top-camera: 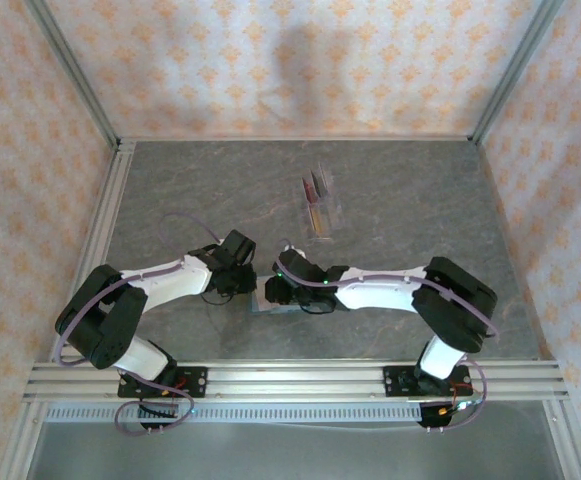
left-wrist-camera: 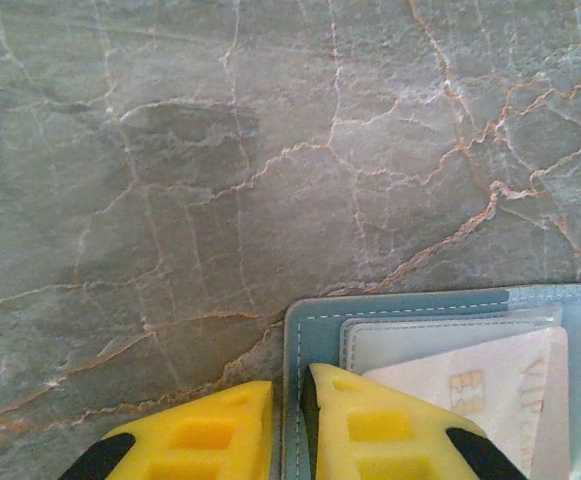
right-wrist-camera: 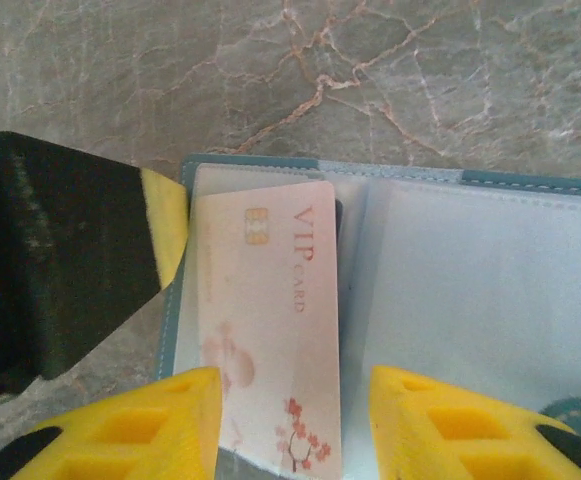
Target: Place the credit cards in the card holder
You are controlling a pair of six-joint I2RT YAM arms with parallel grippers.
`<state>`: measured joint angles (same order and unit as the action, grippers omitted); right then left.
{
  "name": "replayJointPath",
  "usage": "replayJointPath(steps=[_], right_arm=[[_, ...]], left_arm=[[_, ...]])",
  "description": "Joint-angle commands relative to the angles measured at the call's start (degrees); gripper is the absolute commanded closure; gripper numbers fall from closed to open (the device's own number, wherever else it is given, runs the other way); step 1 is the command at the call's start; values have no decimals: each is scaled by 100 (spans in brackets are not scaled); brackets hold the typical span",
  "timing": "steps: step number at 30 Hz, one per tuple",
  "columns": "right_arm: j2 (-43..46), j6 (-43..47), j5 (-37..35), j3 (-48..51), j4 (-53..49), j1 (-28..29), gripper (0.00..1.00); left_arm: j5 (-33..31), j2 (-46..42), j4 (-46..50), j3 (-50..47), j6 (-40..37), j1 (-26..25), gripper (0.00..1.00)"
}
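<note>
Marble table: my left gripper clamps the card holder; right gripper, parted, must seat the card squarely.

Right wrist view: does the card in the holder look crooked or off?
Slightly. The pink VIP card lies tilted on the left page of the card holder, its near end between the open fingers of the right gripper. Nothing looks damaged.
</note>
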<state>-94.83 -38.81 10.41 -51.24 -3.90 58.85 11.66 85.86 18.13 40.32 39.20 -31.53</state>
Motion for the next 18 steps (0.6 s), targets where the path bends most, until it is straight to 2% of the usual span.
replayJointPath(steps=[1, 6, 10, 18], right_arm=[[201, 503, -174, -277, -763, 21, 57], [151, 1051, 8, -411, -1145, 30, 57], [81, 1556, -6, -508, -1476, 30, 61], [-64, 2189, 274, -680, -1550, 71, 60]], left_arm=[[241, 159, -21, -199, 61, -143, 82], [232, 150, -7, -207, 53, -134, 82], [241, 167, -19, -199, 45, -134, 82], [235, 203, -20, -183, 44, -134, 82]])
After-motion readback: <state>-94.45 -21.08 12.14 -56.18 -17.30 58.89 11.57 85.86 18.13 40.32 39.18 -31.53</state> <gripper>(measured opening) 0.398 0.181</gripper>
